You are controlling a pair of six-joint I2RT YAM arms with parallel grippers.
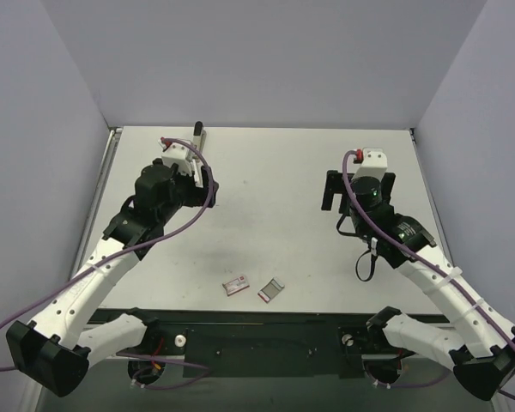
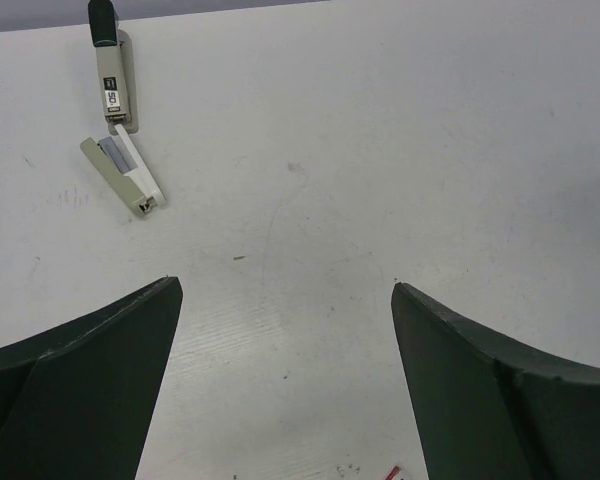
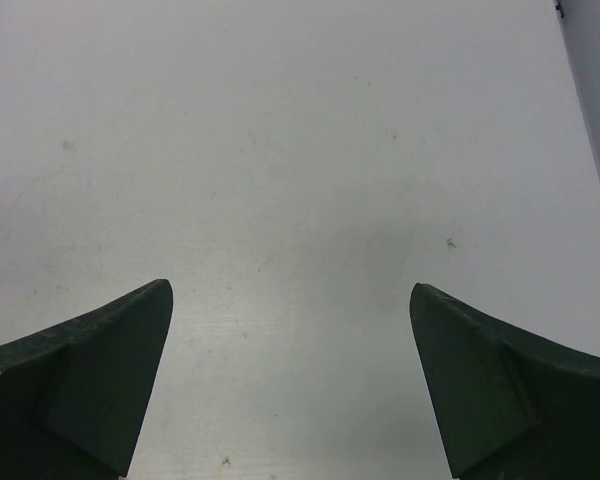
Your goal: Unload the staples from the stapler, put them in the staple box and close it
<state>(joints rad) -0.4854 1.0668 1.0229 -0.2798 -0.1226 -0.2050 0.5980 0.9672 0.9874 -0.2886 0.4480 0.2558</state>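
The stapler (image 2: 112, 90) lies at the far left of the table, folded open at its hinge. Its grey arm with the black tip points away, and the pale base (image 2: 128, 178) angles toward me with a grey strip showing in its channel. From above, the stapler's far end (image 1: 199, 133) and part of its pale base show past the left wrist. My left gripper (image 2: 285, 283) hovers open over bare table, well short of the stapler and to its right. My right gripper (image 3: 290, 285) is open too, over bare table on the right side (image 1: 359, 184), with nothing between its fingers.
A small red-and-white box (image 1: 236, 285) and a small grey box (image 1: 271, 290) lie side by side near the table's front edge, between the two arms. A red corner (image 2: 395, 470) peeks in at the bottom of the left wrist view. Walls enclose the table (image 1: 275, 172) on three sides.
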